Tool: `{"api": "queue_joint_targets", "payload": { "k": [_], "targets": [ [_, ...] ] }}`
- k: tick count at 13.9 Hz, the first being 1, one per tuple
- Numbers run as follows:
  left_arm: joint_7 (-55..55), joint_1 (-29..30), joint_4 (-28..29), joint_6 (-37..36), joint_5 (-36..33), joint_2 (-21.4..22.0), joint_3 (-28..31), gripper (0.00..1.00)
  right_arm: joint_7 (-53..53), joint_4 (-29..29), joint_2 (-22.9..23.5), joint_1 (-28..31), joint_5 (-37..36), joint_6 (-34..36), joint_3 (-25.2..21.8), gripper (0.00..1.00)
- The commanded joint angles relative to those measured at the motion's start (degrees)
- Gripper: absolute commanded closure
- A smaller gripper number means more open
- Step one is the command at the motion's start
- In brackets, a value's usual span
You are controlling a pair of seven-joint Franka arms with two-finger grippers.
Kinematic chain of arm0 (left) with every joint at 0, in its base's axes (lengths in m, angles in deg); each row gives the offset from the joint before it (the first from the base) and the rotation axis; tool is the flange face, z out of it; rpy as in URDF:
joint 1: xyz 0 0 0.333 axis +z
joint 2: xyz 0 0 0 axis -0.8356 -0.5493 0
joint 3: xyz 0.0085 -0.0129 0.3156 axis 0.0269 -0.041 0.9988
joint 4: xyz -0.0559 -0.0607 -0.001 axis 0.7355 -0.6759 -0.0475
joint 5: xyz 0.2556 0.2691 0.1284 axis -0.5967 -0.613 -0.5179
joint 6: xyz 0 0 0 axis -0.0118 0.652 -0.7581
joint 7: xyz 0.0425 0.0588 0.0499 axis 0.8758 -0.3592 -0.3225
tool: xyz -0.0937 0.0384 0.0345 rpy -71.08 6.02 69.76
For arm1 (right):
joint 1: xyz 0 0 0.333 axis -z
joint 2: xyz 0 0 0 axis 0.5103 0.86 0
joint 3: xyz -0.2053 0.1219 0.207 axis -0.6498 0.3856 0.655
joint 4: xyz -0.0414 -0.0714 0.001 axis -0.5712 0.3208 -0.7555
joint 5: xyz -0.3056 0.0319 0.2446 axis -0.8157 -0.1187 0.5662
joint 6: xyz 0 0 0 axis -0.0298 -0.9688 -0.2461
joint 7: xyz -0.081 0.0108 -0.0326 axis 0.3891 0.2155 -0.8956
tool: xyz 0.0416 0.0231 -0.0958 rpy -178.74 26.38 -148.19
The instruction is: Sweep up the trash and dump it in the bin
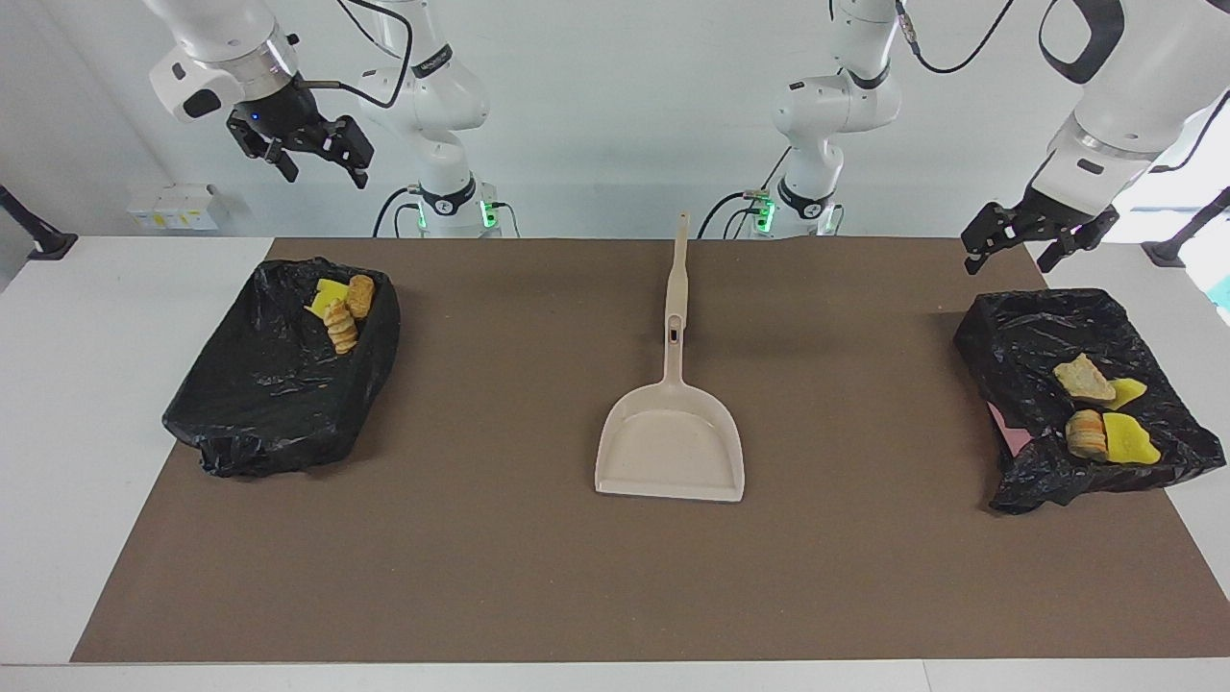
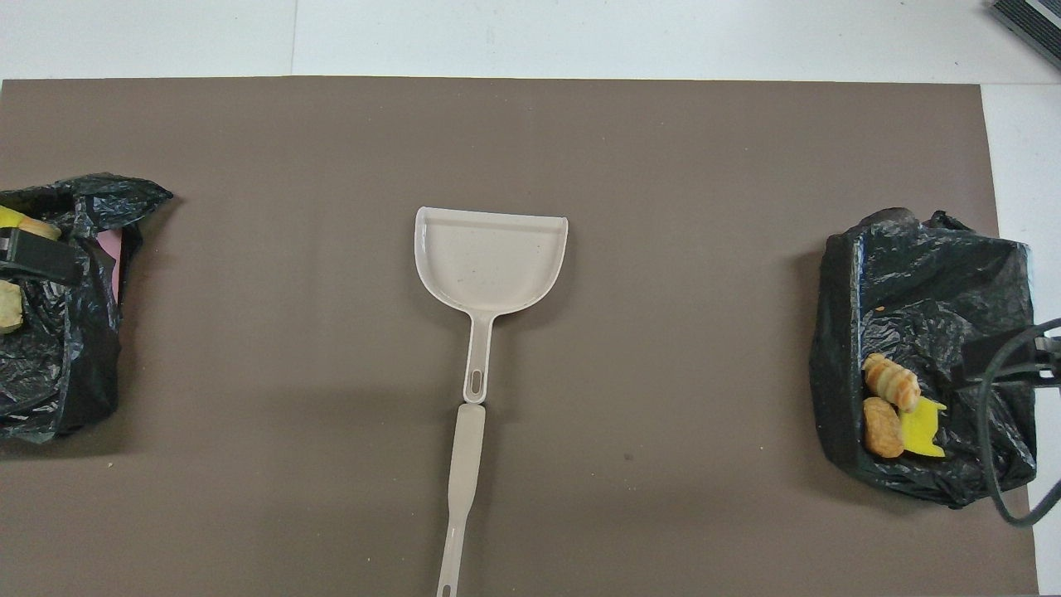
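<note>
A white table (image 1: 58, 384) is being covered across most of its top by a brown mat (image 1: 538, 577), with bare white strips being left at both ends. A beige dustpan (image 1: 673, 452) is being shown lying flat at the middle of the mat, its long handle pointed toward the robots. A black-lined bin (image 1: 279, 384) is being seen resting at the right arm's end of the table, partly on the mat. A second black-lined bin (image 1: 1038, 336) is being seen at the left arm's end, straddling the mat's edge. The three items are being kept well apart.
</note>
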Motion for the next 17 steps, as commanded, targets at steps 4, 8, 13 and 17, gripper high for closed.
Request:
{"api": "queue_joint_targets", "payload": {
  "k": [4,8,13,17],
  "targets": [
    [0.2,0.2,-2.9,-3.6,1.3,-0.6,-0.1,0.00,-1.8,-1.5,-1.4,0.9,0.5,0.4,0.3,0.00],
    [0.3,0.1,-2.9,-2.7,1.3,-0.2,-0.4,0.00,-1.8,-1.4,-1.4,0.9,0.6,0.4,0.3,0.00],
    [0.2,0.1,-2.5,-2.6,1.3,0.2,-0.5,0.00,-1.8,-1.4,-1.4,0.9,0.6,0.4,0.3,0.00],
    [0.3,0.1,-2.4,-2.6,1.3,0.3,-0.5,0.00,-1.8,-1.4,-1.4,0.8,0.6,0.4,0.3,0.00]
  ]
}}
